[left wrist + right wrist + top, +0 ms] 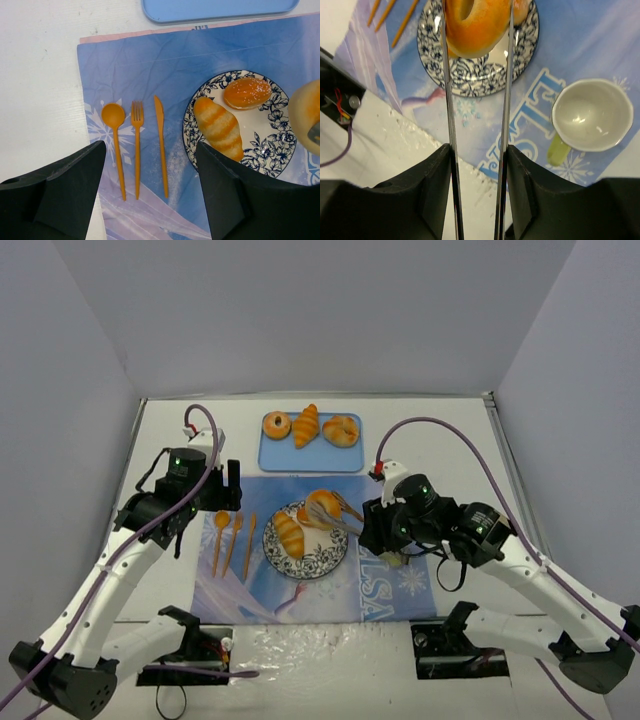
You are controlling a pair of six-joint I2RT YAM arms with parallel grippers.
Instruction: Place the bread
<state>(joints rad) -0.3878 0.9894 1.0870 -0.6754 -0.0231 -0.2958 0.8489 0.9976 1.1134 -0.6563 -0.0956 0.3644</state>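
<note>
The right arm reaches in from the right. The right hand [477, 195] is clamped on metal tongs [449, 125], which pinch a ring donut [477, 25] over the far part of the patterned plate [485, 80]. The left hand [150, 147] hangs wide open and empty above the orange cutlery [136, 145]. A blue placemat [400, 585] covers the white tabletop [170, 430], with pale walls [300, 310] around it. A striped roll [219, 129] lies on the plate, its long axis running far-left to near-right. Three more pastries [306, 425] sit on the far blue tray [310, 455].
</note>
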